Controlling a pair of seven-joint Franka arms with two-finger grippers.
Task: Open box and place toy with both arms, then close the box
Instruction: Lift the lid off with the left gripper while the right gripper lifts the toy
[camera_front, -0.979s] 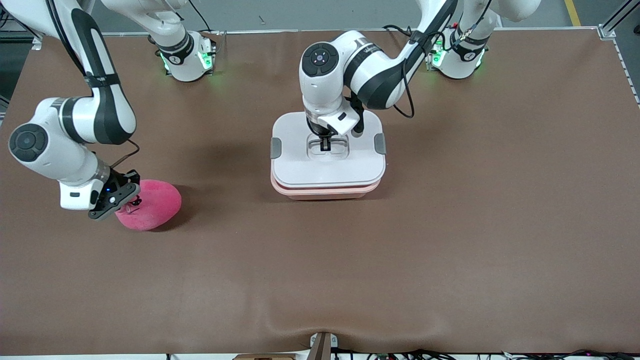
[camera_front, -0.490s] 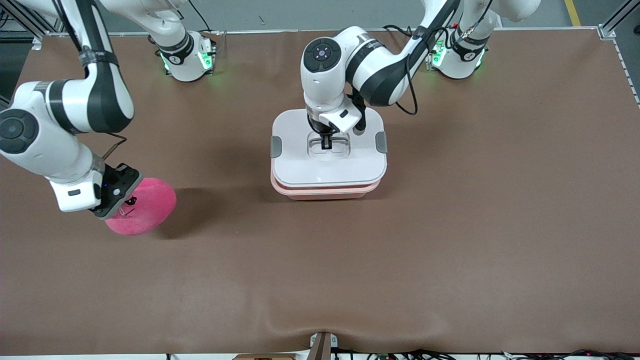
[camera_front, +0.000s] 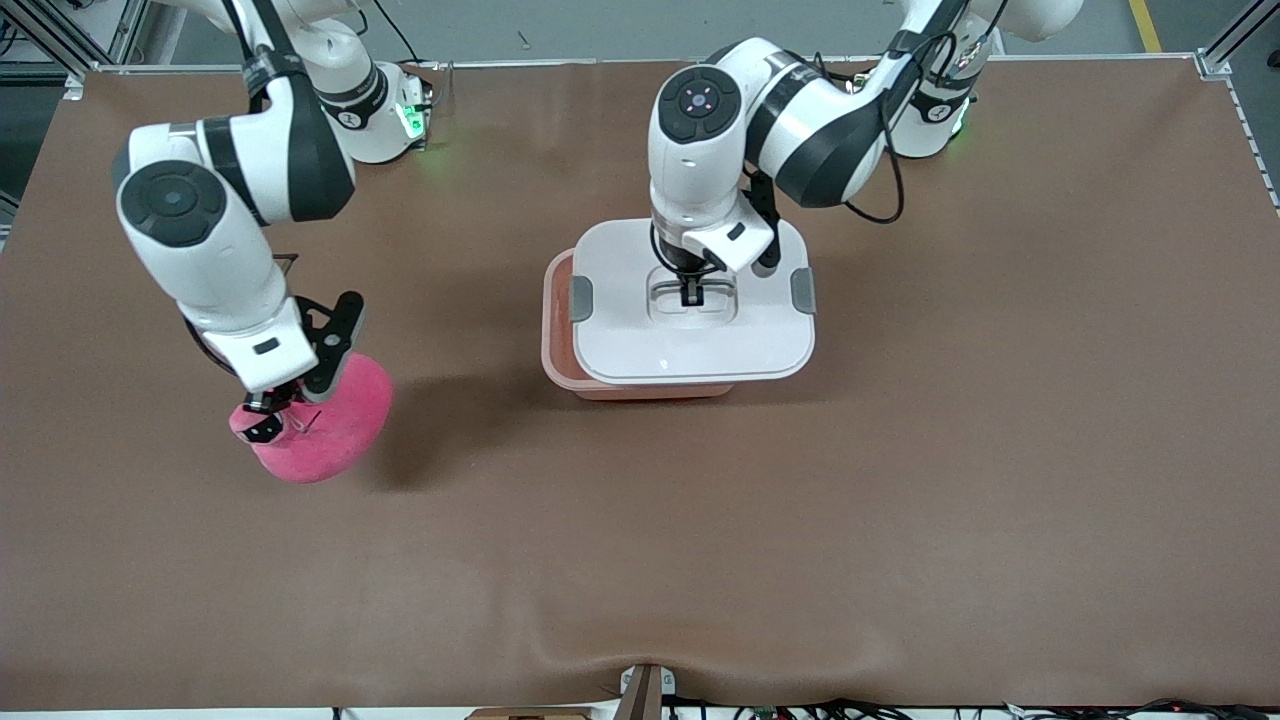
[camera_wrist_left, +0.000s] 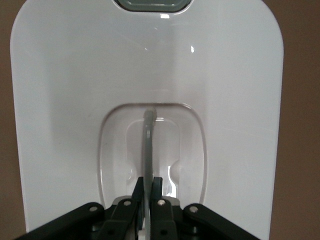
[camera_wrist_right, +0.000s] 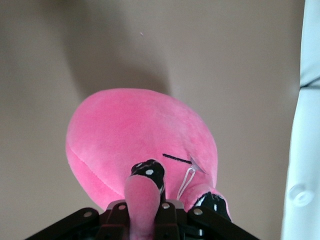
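Observation:
The white lid (camera_front: 690, 345) hangs over the pale pink box (camera_front: 556, 340), shifted toward the left arm's end, so a strip of the box's rim shows. My left gripper (camera_front: 690, 295) is shut on the thin grey handle (camera_wrist_left: 148, 135) in the recess of the lid (camera_wrist_left: 150, 75); its fingers (camera_wrist_left: 158, 186) clamp that handle. The bright pink toy (camera_front: 335, 430) hangs over the table toward the right arm's end. My right gripper (camera_front: 268, 412) is shut on one of its ears. In the right wrist view the toy (camera_wrist_right: 140, 135) fills the middle, the gripper (camera_wrist_right: 145, 212) pinching pink plush.
The brown table cover (camera_front: 900, 480) stretches wide around the box. The right arm's base (camera_front: 370, 110) and the left arm's base (camera_front: 930, 110) stand along the table's edge farthest from the front camera. Grey clips (camera_front: 581, 298) sit on the lid's short sides.
The left gripper has lifted the lid and carried it toward the left arm's end, baring part of the box's rim. The right arm has raised the toy and moved it toward the box.

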